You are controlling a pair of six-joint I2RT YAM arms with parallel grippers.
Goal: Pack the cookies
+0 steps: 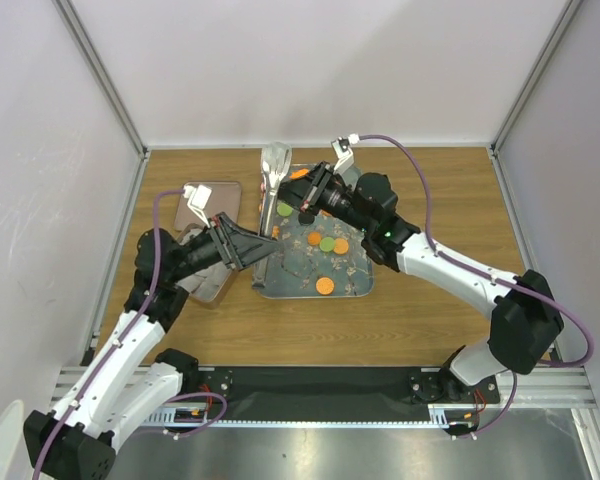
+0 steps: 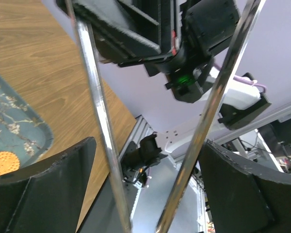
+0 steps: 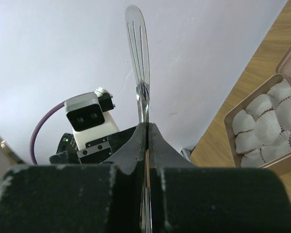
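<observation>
The right gripper (image 3: 146,131) is clamped on the metal tongs (image 3: 138,53), the left gripper (image 2: 146,143) stands with jaws apart around both tong arms, and the cookies (image 1: 325,284) lie on the floral tray (image 1: 355,280) at table centre, right of the tin (image 3: 274,165) of paper cups.

Small round cookies (image 1: 325,285) scattered on tray (image 1: 295,280)

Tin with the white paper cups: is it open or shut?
Open. The right wrist view shows the tin with no lid on it, and the white paper cups inside are in plain sight.
</observation>
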